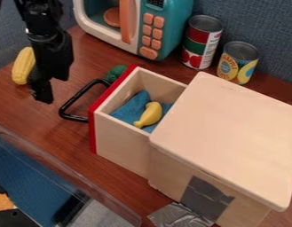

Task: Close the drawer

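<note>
The black gripper (46, 91) hangs at the upper left, a little to the left of the drawer's black handle (73, 102) and apart from it. A wooden drawer (121, 139) with a red front edge stands pulled out to the left from a pale wooden box (231, 133). Inside the drawer lie a blue cloth (131, 107) and a small yellow toy (150, 114). The drawer's inner right end is hidden beneath the box's lid.
Behind stand a teal toy microwave (163, 33) and two cans, one red and green (201, 42), one yellow (237, 63). Toy corn (22, 66) lies left of the gripper; a green toy (115, 73) sits behind the handle. A clear bin (65, 170) occupies the lower left.
</note>
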`<act>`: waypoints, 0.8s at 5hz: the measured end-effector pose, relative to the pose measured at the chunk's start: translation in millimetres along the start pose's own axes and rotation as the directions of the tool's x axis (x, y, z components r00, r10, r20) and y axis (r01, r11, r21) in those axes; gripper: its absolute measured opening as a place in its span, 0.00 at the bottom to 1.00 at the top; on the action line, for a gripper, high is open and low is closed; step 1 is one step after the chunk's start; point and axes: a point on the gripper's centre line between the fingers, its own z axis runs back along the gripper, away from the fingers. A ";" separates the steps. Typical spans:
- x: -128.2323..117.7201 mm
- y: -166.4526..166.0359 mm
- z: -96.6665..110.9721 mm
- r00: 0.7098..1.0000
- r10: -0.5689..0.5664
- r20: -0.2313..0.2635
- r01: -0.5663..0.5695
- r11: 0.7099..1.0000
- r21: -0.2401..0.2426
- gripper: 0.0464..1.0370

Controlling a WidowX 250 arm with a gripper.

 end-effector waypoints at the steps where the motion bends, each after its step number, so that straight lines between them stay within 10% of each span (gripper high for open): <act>1: 12.0 0.9 -0.7 0.999 -0.024 0.025 0.024 1.000 -0.001 0.96; 4: 49.1 -12.3 -11.7 0.994 -0.091 0.062 0.093 0.995 -0.020 0.96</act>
